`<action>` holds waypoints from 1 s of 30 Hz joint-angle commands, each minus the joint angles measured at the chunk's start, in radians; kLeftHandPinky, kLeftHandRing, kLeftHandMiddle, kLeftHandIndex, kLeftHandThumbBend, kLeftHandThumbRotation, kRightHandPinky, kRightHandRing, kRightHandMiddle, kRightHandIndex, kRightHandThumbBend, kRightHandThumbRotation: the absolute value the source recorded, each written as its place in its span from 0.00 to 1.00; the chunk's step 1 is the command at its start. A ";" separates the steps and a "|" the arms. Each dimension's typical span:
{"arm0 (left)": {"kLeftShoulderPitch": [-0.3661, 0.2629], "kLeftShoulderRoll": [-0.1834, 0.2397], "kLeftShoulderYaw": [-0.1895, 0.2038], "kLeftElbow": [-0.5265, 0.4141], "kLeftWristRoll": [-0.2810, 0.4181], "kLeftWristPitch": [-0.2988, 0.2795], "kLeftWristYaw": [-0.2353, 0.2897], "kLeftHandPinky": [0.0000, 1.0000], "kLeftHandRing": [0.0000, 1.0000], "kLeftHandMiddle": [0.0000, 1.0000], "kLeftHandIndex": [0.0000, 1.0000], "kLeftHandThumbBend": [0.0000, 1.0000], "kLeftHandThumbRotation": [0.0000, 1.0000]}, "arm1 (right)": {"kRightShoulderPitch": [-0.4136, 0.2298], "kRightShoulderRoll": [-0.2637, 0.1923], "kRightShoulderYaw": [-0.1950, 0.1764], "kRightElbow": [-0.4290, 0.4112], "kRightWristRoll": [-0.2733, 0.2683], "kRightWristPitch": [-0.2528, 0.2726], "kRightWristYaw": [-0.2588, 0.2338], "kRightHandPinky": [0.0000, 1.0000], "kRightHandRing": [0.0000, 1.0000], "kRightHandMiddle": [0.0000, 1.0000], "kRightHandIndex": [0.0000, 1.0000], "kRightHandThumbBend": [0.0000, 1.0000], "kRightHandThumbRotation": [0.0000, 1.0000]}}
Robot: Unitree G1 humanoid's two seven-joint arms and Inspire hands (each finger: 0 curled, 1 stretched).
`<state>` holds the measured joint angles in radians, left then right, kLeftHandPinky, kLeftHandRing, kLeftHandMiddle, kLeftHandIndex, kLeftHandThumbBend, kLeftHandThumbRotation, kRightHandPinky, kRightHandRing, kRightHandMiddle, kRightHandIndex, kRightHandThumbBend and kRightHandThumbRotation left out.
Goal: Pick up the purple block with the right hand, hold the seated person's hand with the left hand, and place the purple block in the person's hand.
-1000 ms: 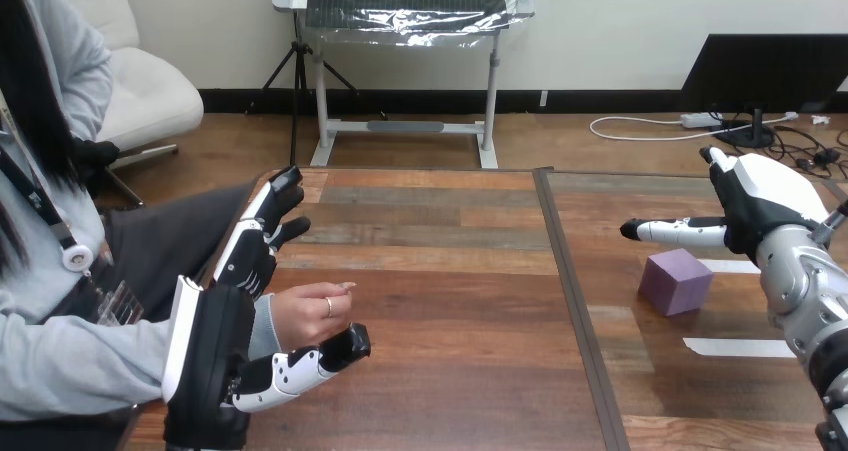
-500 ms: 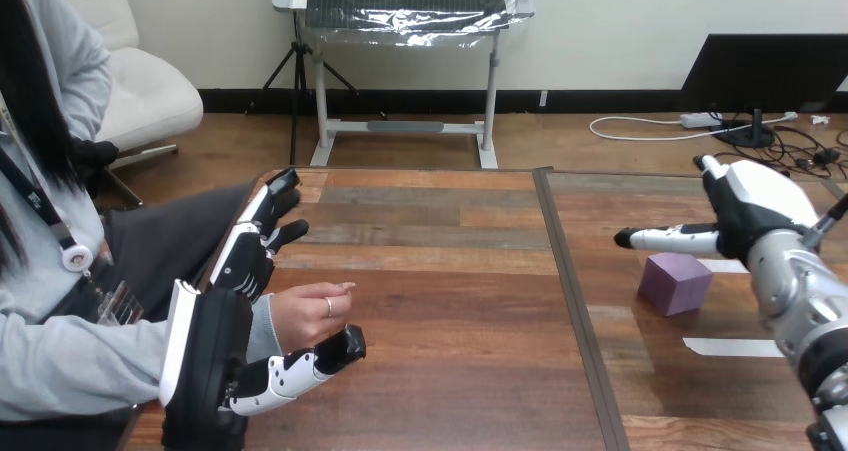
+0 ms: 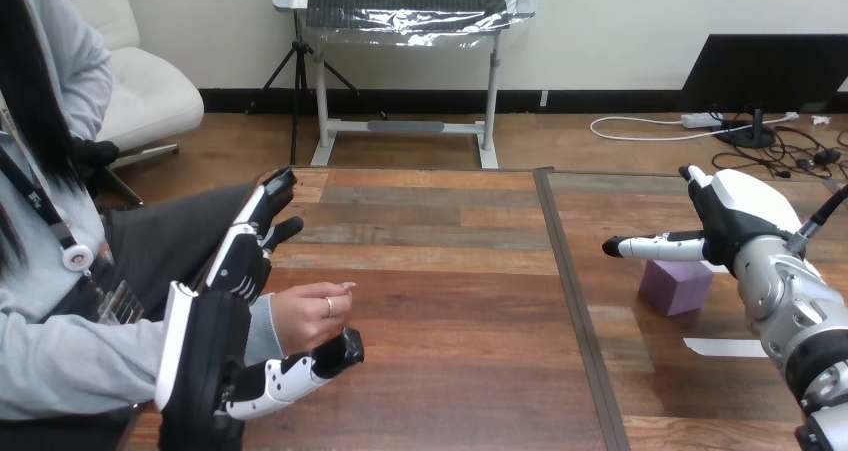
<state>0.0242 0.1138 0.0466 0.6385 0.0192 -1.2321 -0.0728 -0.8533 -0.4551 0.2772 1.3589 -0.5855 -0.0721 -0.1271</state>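
A purple block (image 3: 676, 287) sits on the table's right half. My right hand (image 3: 728, 217) hovers just above and behind it, open, thumb stretched out to the left over the block's top edge, fingers hidden behind the palm. At the left, the person's hand (image 3: 310, 314) rests near the table's left edge, fingers loosely curled. My left hand (image 3: 215, 346) stands open beside it on the wrist side: fingers (image 3: 252, 241) pointing up and away, thumb (image 3: 300, 368) reaching across in front of the person's hand. I cannot tell whether they touch.
A dark seam (image 3: 575, 301) runs front to back down the wooden table (image 3: 450, 311). Two white tape strips (image 3: 725, 347) lie near the block, one in front and one behind it.
My right hand has drifted left and a little lower, closing in over the purple block. The left hand and the person's hand have barely moved.
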 commanded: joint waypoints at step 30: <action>0.029 0.005 -0.002 -0.128 -0.026 0.009 -0.020 0.83 0.91 0.93 0.89 1.00 0.56 | -0.004 0.023 0.015 0.008 0.007 0.021 0.000 0.87 0.95 0.97 0.97 1.00 0.59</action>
<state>0.0787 0.1142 0.0489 0.5722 0.0045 -1.2248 -0.0898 -0.8415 -0.4463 0.2814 1.3657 -0.5769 -0.0527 -0.1137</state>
